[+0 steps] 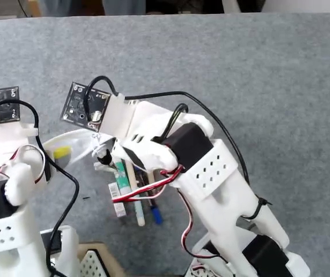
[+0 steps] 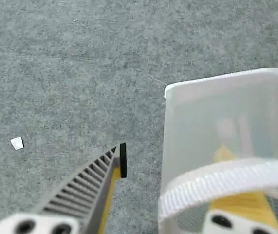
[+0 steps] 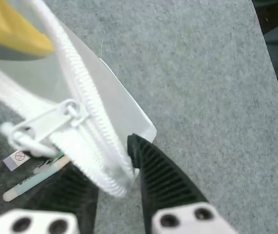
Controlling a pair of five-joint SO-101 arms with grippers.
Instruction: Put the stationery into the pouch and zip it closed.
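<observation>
- The pouch (image 1: 75, 144) lies on the grey table (image 1: 257, 69) between the two arms, its mouth open. The stationery (image 1: 127, 190), a loose bundle of pens and sticks, lies outside it, just beside the mouth and under the right arm.
- The right gripper (image 3: 107, 161) has its black jaws closed on the white zipper band (image 3: 87, 92) at one end of the mouth. The zipper pull (image 3: 51, 122) hangs free close by.
- The left gripper (image 2: 170, 161) stands with its jaws well apart. The pouch's edge is between them, and one yellow-padded finger (image 2: 226, 156) shows through the translucent wall.
- The pouch looks light, thin and floppy (its wall bows where it is held), so it will likely sag shut or slide on the cloth unless both ends of the mouth are pinned.
- The woven zipper band is probably the firmest and least slippery place to grip. The film wall would crumple.
- The pens look stiff, light and apt to roll, so each is best pinched across its middle.
</observation>
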